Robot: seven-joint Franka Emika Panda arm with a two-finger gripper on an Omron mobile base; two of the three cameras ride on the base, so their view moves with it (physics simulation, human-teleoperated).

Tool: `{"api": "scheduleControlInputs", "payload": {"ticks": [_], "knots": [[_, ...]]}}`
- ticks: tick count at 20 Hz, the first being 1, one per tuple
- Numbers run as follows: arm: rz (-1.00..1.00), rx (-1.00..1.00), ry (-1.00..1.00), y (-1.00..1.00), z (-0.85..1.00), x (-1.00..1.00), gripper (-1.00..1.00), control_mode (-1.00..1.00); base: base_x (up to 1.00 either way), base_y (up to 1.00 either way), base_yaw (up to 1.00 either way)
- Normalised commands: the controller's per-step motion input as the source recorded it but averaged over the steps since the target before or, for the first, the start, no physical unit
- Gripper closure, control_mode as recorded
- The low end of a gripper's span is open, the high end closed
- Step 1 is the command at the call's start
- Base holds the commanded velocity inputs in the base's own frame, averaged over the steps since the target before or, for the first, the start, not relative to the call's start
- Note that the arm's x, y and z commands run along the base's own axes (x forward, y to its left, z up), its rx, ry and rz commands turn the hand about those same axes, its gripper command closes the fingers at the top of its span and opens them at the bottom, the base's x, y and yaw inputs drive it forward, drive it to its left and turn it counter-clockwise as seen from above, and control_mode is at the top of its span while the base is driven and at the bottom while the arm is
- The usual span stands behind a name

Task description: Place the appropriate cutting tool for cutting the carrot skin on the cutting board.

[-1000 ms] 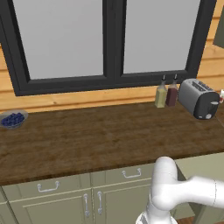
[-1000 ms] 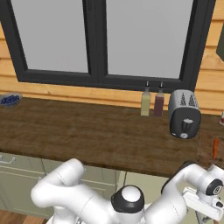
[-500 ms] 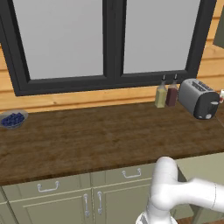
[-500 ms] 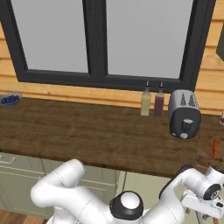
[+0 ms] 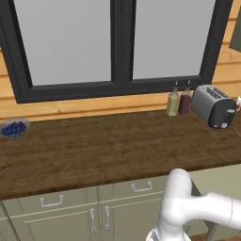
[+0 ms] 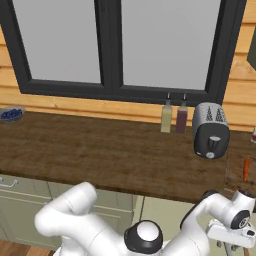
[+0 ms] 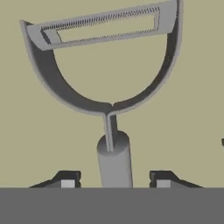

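Change since earlier frames: arm's far end lower at the bottom right of the right base view; desk items unmoved.

Hand (image 7: 115, 183): fingertips (image 7: 68, 181) at the lower edge of the hand view, one each side of the peeler's handle, gaps visible on both sides; not clenched on it, jaws partly closed.

Peeler (image 7: 107, 78): grey, Y-shaped, blade across the top of the hand view, handle running down centre, lying on a plain beige surface.

Desk (image 5: 108, 146): dark wood. Toaster (image 5: 214, 106) at right, two bottles (image 5: 179, 100) beside it, bowl of blueberries (image 5: 14, 128) at far left. Carrot (image 6: 246, 169) at the right edge of the right base view.
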Motion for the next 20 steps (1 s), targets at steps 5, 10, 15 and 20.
{"api": "scheduleControlInputs", "payload": {"ticks": [5, 10, 15, 20], "knots": [[0.12, 0.0, 0.0, 0.63, -0.07, -0.15, 1.0, -1.0, 0.0, 0.0, 0.0], [0.17, 0.0, -0.07, 0.26, 0.6, -0.14, 1.0, -1.0, 0.0, 0.0, 0.0], [0.3, 0.0, -0.07, 0.0, 0.65, -0.32, 1.0, -1.0, 0.0, 0.0, 0.0], [0.42, 0.0, 0.0, 0.11, 0.52, -0.44, 1.0, -1.0, 0.0, 0.0, 0.0]]}}
